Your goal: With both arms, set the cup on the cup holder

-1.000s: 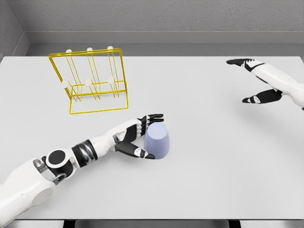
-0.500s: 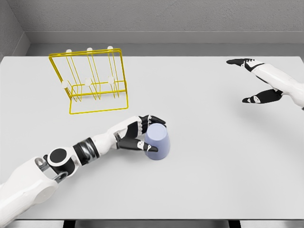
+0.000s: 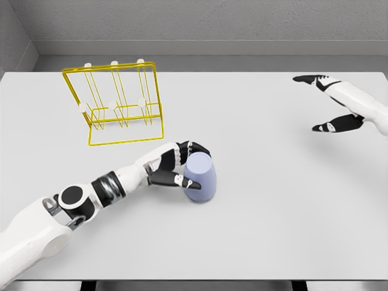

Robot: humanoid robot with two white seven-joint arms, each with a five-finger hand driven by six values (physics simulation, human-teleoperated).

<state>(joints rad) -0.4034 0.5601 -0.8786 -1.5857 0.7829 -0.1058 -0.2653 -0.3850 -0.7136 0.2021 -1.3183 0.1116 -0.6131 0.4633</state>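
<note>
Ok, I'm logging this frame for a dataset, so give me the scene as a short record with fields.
setting: white table, grey walls behind
cup: lavender cup, upside down on the table, near centre
cup holder: yellow wire rack with white-tipped pegs, far left, no cup on it
left hand: left hand wrapped around the cup's left side, fingers curled on it
right hand: right hand at far right, fingers spread, holding nothing, well away from the cup
task status: cup not yet on the rack
</note>
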